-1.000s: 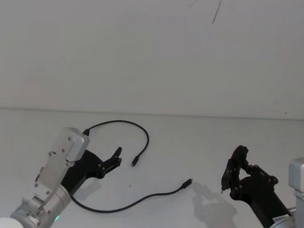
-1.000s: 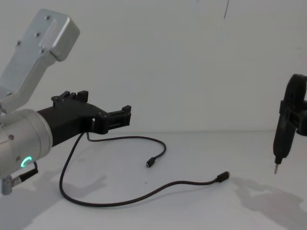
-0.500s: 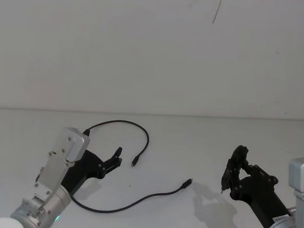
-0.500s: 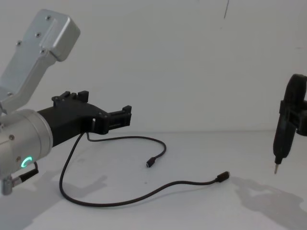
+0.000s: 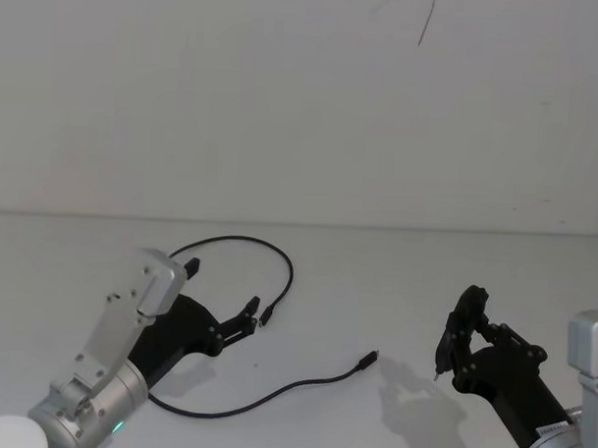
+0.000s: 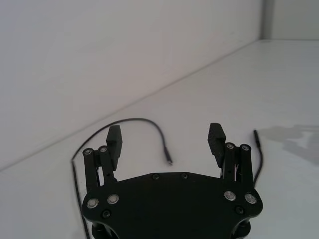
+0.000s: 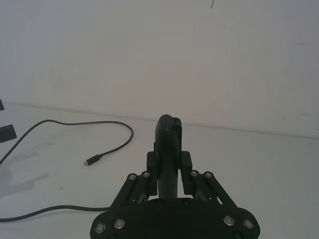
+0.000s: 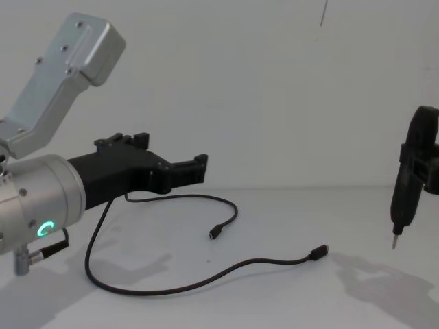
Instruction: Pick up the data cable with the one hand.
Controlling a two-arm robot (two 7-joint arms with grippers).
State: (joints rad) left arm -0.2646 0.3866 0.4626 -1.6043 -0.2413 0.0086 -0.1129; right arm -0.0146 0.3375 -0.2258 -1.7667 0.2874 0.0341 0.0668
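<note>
White tabletop [image 5: 425, 278] under a bare wall: my left hand [image 6: 165, 134] was poised by the data cable [image 5: 235, 239].

I counted one cable with two plugs, two hands and one pen-shaped tool [image 8: 403, 202]. The cable lay loose on the tabletop in a long curl, part of it passing beneath my left hand. One plug [image 5: 263, 319] lay just beyond my left fingertips and the other plug [image 5: 371, 360] farther toward the middle. My left jaws were spread wide and held nothing, held level toward the nearer plug, I judged so the thin cord could slip between them. My right hand [image 7: 169, 164] hung well apart at the right, its jaws closed on the tool, tip down, clear of the cable.
</note>
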